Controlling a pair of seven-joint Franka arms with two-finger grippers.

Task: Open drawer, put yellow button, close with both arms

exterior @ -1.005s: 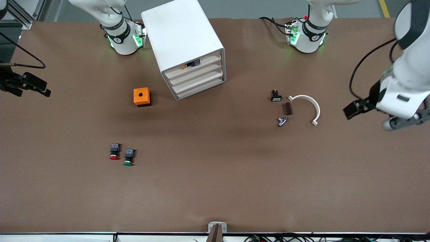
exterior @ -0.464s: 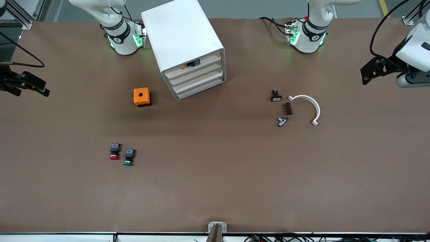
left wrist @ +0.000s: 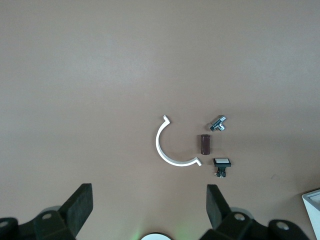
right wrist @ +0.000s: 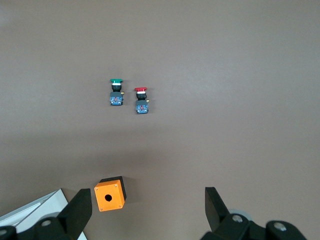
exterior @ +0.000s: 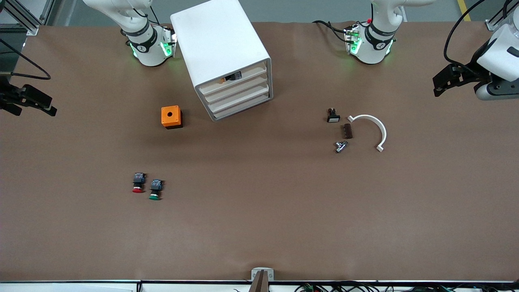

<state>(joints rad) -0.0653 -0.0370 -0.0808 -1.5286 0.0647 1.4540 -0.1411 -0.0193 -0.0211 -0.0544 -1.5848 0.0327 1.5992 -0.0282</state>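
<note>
We see the drawer (exterior: 233,78) shut in the cabinet (exterior: 221,52), yellow button (exterior: 232,77) inside showing through its front, so we judge the task basically done. Left gripper (left wrist: 148,206) is wide open and empty over the left arm's end of the table. Right gripper (right wrist: 149,206), same, over the right arm's end.

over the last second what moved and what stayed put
The left gripper drew back from beside the white half-ring toward its end of the table and farther from the front camera, fingers open. The right gripper barely shifted. The cabinet, the drawer and every loose part stayed put.
</note>
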